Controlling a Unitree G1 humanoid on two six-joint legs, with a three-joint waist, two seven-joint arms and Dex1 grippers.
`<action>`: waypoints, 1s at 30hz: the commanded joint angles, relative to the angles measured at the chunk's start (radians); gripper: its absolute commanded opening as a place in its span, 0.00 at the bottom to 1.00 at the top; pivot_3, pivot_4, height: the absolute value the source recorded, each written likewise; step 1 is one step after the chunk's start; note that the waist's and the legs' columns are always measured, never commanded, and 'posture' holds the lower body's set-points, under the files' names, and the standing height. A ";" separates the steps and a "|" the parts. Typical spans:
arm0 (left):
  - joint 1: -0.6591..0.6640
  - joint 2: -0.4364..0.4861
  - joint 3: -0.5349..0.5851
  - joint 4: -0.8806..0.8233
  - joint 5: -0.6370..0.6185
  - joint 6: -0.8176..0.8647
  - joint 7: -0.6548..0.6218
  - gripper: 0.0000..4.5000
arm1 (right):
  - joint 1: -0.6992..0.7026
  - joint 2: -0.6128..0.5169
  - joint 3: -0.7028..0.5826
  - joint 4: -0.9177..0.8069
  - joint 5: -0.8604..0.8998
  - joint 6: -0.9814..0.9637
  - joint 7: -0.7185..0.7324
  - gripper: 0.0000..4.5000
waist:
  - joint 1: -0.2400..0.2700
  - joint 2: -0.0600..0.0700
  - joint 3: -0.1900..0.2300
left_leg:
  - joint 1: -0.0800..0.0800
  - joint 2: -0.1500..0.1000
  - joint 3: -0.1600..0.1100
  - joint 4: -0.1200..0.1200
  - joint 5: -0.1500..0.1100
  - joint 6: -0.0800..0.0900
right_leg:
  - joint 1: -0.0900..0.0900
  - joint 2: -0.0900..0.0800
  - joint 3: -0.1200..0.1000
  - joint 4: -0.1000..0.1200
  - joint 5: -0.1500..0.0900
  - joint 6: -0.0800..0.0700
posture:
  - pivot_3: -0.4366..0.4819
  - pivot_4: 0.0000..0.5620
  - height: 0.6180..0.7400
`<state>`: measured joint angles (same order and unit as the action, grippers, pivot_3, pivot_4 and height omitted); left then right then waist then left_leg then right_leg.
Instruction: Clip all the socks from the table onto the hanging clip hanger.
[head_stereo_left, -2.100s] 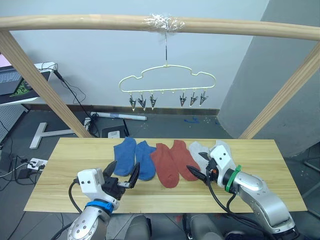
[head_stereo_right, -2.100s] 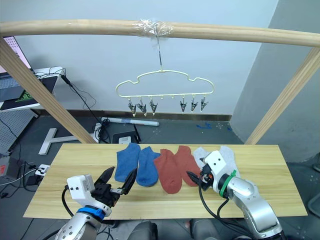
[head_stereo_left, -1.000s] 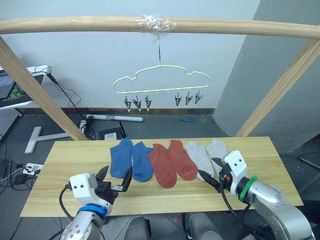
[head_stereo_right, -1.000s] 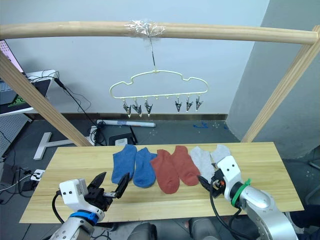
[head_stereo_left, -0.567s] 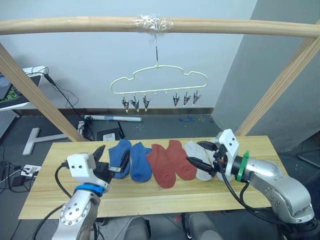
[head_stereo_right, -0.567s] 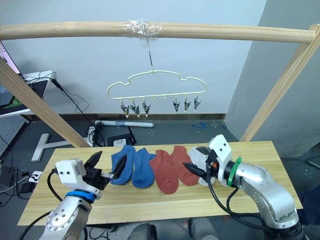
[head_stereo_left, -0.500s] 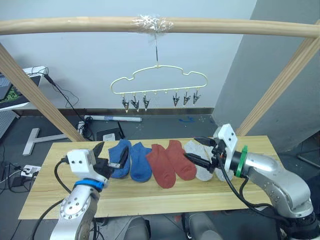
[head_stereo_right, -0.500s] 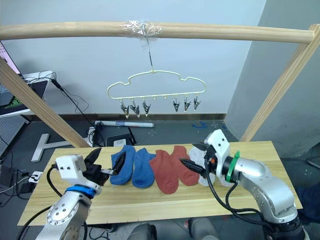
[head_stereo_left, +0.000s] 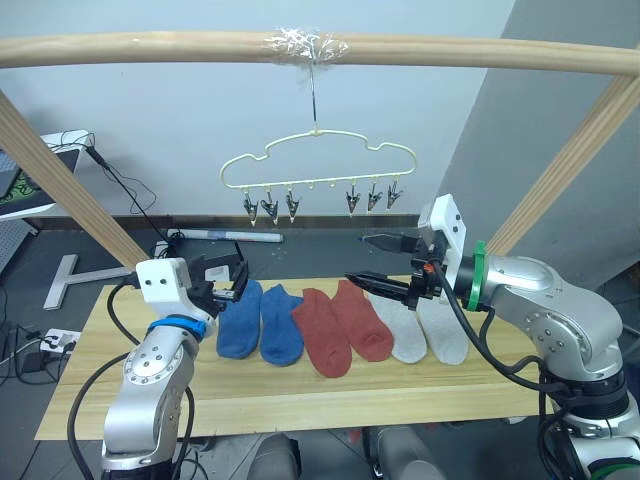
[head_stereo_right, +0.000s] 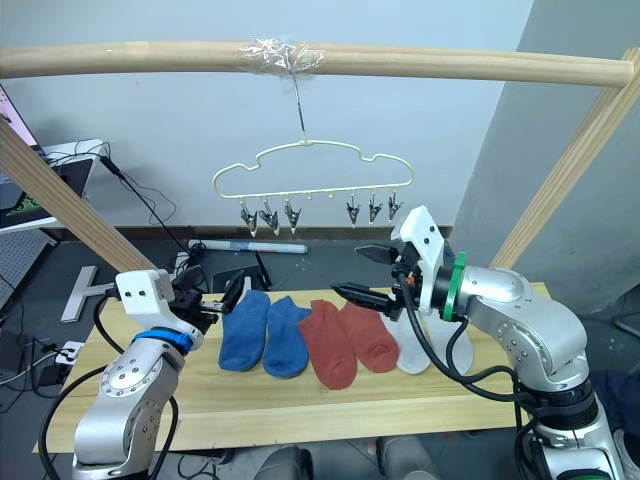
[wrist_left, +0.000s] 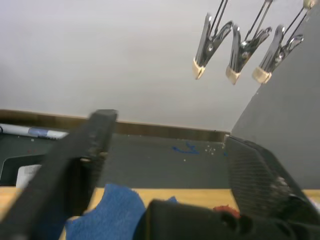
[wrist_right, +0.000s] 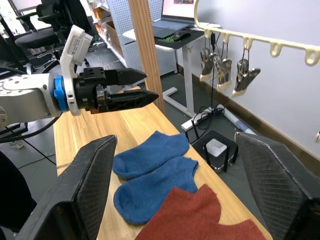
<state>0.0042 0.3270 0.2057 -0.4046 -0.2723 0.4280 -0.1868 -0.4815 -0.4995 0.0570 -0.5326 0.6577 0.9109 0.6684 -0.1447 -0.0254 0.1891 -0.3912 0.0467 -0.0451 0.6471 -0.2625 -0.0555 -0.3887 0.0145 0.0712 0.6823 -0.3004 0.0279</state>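
Observation:
Six socks lie in a row on the table (head_stereo_left: 300, 400): two blue (head_stereo_left: 240, 318) (head_stereo_left: 280, 322), two rust-red (head_stereo_left: 322, 332) (head_stereo_left: 360, 318) and two light grey (head_stereo_left: 402, 328) (head_stereo_left: 442, 325). The cream clip hanger (head_stereo_left: 318, 155) hangs from the top pole, its metal clips (head_stereo_left: 268, 208) (head_stereo_left: 370, 197) bare. My left gripper (head_stereo_left: 228, 277) is open and raised just left of the blue socks. My right gripper (head_stereo_left: 372, 260) is open, held above the rust-red and grey socks and pointing left. The right wrist view shows the blue socks (wrist_right: 150, 155), the clips (wrist_right: 222, 70) and the left gripper (wrist_right: 135, 86).
A round wooden pole frame spans the scene: top bar (head_stereo_left: 480, 52), slanted left post (head_stereo_left: 60, 180) and slanted right post (head_stereo_left: 560, 180). A desk with a laptop (head_stereo_left: 30, 165) stands at far left. Cables and a power strip (head_stereo_left: 60, 335) lie on the floor.
Both arms have risen from low at the table's front edge. The left gripper now sits beside the blue socks; the right one hangs above the red and grey socks. Both stay open.

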 joint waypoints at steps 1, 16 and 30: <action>-0.030 0.000 0.010 0.007 0.008 -0.020 0.000 0.67 | -0.008 0.005 -0.008 -0.015 0.022 -0.005 -0.007 0.88 | 0.000 0.000 0.000 | 0.000 0.000 0.000 0.000 0.000 0.000 | 0.000 0.000 0.000 0.000 0.000 0.000 | 0.25 0.25 1.00; -0.204 -0.034 -0.028 0.114 0.052 -0.027 0.033 0.56 | -0.009 0.008 -0.005 -0.050 0.052 0.022 -0.047 0.88 | -0.003 0.000 0.000 | -0.001 0.000 -0.001 0.001 0.000 0.000 | 0.000 0.000 0.000 0.001 0.001 0.001 | 0.23 0.28 1.00; -0.367 -0.066 -0.060 0.248 0.102 -0.050 0.066 0.56 | 0.002 0.012 -0.004 -0.080 0.079 0.043 -0.089 0.88 | -0.015 0.000 0.000 | -0.001 0.000 -0.002 0.002 0.000 0.000 | 0.000 0.000 -0.001 0.000 0.001 0.001 | 0.20 0.29 1.00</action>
<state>-0.3366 0.2661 0.1420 -0.1458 -0.1779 0.4033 -0.1255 -0.4801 -0.4883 0.0625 -0.5698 0.7146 0.9527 0.5854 -0.1599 -0.0253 0.1892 -0.3929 0.0463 -0.0469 0.6490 -0.2625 -0.0556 -0.3886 0.0145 0.0701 0.6826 -0.2996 0.0288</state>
